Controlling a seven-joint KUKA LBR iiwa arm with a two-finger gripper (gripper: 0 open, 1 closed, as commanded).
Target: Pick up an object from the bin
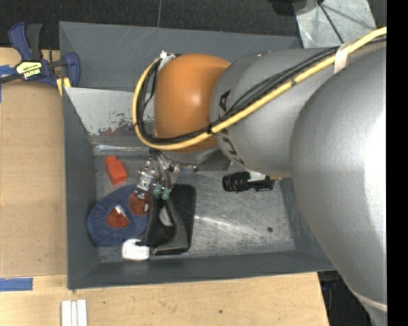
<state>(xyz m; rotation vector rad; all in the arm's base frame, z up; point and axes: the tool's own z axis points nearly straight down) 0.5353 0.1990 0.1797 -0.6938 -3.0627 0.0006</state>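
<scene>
A flat black rectangular pouch with rounded corners lies on the bin floor directly under and just in front of the gripper. The gripper hangs over the pouch's upper left edge. It cannot be told whether the gripper is open or closed, and nothing can be seen held in it. The pouch looks smooth and matt, with a pale curved mark on its left side. Touching the pouch, just left of the gripper, lies a round blue cloth piece with a soft, rumpled surface. Two small orange-red bits rest on top of it. A small white rounded object sits at the pouch's lower left corner, in front of the gripper. Farther left and behind the gripper stands a small orange block with flat faces, apart from the cloth. To the gripper's right, well clear of the pouch, lies a short black cylinder with a white end. All rest in the grey metal bin with sloping scuffed walls. Above the gripper bulges the robot's smooth orange wrist cover, looped by yellow and black cables.
</scene>
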